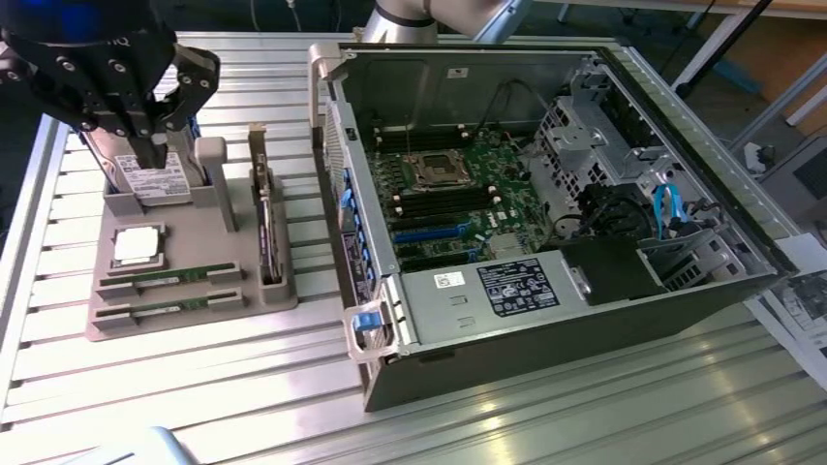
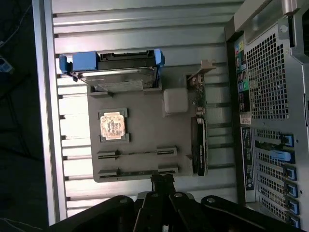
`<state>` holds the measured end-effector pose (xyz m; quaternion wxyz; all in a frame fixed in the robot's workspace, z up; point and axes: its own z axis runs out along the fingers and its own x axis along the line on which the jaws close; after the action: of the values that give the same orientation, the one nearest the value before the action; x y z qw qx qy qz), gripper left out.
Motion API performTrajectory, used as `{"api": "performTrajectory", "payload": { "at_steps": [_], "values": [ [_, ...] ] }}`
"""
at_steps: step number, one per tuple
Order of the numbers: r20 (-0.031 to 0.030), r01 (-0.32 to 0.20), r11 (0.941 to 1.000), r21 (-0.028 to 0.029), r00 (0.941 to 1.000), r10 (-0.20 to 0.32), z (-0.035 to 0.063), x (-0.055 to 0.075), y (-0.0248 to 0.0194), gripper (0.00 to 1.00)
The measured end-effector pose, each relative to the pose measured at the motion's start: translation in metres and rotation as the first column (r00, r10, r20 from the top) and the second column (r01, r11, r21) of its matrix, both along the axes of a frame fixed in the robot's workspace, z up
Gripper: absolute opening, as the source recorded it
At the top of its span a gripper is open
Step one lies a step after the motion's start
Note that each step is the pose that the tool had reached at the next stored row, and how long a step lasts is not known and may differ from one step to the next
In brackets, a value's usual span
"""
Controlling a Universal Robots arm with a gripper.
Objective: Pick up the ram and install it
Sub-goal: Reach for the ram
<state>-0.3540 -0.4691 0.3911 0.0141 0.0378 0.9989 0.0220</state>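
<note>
Gripper [image 1: 153,131] hovers over the tray [image 1: 246,286], fingers clenched on nothing. The ram [image 1: 170,274] lies slotted beside its twin [image 1: 166,308], both well below the fingertips. Risk: 2 alike, close together, and fingers dropping in clenched would jab a stick.

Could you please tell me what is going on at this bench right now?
A robot arm is working on a computer build. Its gripper is shut and holds nothing, hanging above the grey parts holder that sits beside the open computer case. The first ram stick and the second ram stick both lie in their slots on the holder, next to the processor chip, so no ram has been picked up or installed yet.
</note>
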Motion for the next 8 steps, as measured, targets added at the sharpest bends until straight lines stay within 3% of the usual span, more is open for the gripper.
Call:
{"api": "performTrajectory", "payload": {
  "at_steps": [4,6,8],
  "values": [
    [0.0002,0.0,1.0,0.0001,1.0,0.0,-0.0001,0.0,-0.0189,0.1],
    [0.0,0.0,1.0,0.0001,1.0,0.0,0.0,0.0,-0.026,0.1],
    [0.0,0.0,1.0,0.0,1.0,0.0,0.0,0.0,-0.0265,0.1]
  ]
}}
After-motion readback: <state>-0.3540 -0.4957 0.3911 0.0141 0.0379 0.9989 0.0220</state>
